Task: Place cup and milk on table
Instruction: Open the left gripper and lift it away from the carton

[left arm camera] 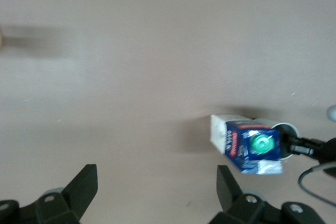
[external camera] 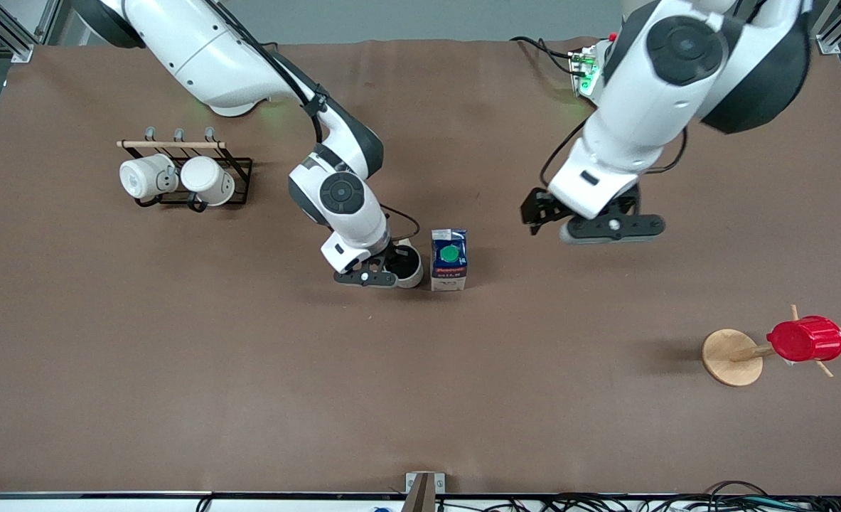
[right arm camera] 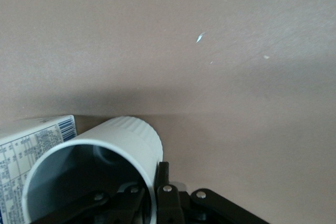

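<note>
matte brown table; ribbed cup, boxy milk.

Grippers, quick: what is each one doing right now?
Left gripper: open, empty, over the table.
Right gripper: shut on the cup rim, beside the milk.

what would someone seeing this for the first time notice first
Mid-table, the right gripper is shut on the rim of the cup, which stands right beside the upright milk. The left gripper hangs open over bare table, toward the left arm's end. A red cup on a wooden stand catches the eye nearer the front camera.
</note>
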`<state>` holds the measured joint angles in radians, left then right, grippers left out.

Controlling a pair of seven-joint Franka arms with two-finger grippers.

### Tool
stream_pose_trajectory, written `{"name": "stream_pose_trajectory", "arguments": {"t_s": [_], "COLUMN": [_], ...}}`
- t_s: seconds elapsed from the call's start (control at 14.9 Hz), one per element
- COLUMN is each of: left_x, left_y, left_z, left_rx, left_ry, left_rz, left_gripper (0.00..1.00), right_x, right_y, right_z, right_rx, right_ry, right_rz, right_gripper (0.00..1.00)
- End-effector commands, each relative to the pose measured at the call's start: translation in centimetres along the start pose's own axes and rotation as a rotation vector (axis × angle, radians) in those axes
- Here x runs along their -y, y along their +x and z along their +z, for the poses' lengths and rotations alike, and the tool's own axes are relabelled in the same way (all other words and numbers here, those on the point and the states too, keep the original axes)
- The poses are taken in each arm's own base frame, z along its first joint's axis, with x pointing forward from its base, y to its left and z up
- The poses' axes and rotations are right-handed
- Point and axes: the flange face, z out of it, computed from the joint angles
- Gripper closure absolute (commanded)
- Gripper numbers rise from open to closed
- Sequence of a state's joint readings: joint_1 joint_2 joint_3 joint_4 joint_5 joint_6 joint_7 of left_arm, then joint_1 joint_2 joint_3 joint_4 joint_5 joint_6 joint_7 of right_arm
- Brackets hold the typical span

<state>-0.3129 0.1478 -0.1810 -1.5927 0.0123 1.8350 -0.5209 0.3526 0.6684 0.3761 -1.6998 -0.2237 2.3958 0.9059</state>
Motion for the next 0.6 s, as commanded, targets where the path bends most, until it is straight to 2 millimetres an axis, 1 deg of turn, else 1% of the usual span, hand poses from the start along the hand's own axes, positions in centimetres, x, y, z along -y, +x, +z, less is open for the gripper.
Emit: {"name": "stream_pose_trajectory", "arguments": {"t_s": [0.0, 0.07, 0.13, 0.2, 0.27, 0.4, 0.47, 0.54], "left_x": [3.9, 5.2, 6.3, 7.1, 8.1, 11.0, 12.0, 12.3], "left_y": [-0.9, -1.2, -1.3, -1.5, -1.7, -1.1, -1.0, -1.0], "left_z": [-3.0, -4.0, -4.6, -5.3, -6.0, -6.7, -6.8, -6.7], "left_rx": [0.011, 0.033, 0.053, 0.052, 0.046, 0.035, 0.033, 0.037], "left_ry": [-0.028, -0.057, -0.066, -0.064, -0.061, -0.058, -0.056, -0.050], "left_rz": [0.032, 0.037, 0.045, 0.058, 0.062, 0.082, 0.090, 0.099], "left_gripper": [0.00, 0.00, 0.00, 0.00, 0.00, 0.00, 0.00, 0.00], "right_x": [0.1, 0.2, 0.2, -0.1, -0.8, -2.7, -4.1, -6.0], "right_y": [0.5, 1.0, 1.3, 1.9, 2.8, 4.6, 5.4, 6.3], "right_z": [-0.3, -1.0, -1.8, -2.8, -4.7, -8.9, -12.0, -14.9], "right_rx": [-0.027, -0.031, -0.038, -0.045, -0.060, -0.090, -0.116, -0.142], "right_ry": [0.007, 0.009, 0.008, 0.003, -0.006, -0.042, -0.069, -0.100], "right_rz": [0.023, 0.029, 0.030, 0.036, 0.047, 0.075, 0.090, 0.111], "right_gripper": [0.62, 0.29, 0.01, 0.00, 0.00, 0.00, 0.00, 0.00]}}
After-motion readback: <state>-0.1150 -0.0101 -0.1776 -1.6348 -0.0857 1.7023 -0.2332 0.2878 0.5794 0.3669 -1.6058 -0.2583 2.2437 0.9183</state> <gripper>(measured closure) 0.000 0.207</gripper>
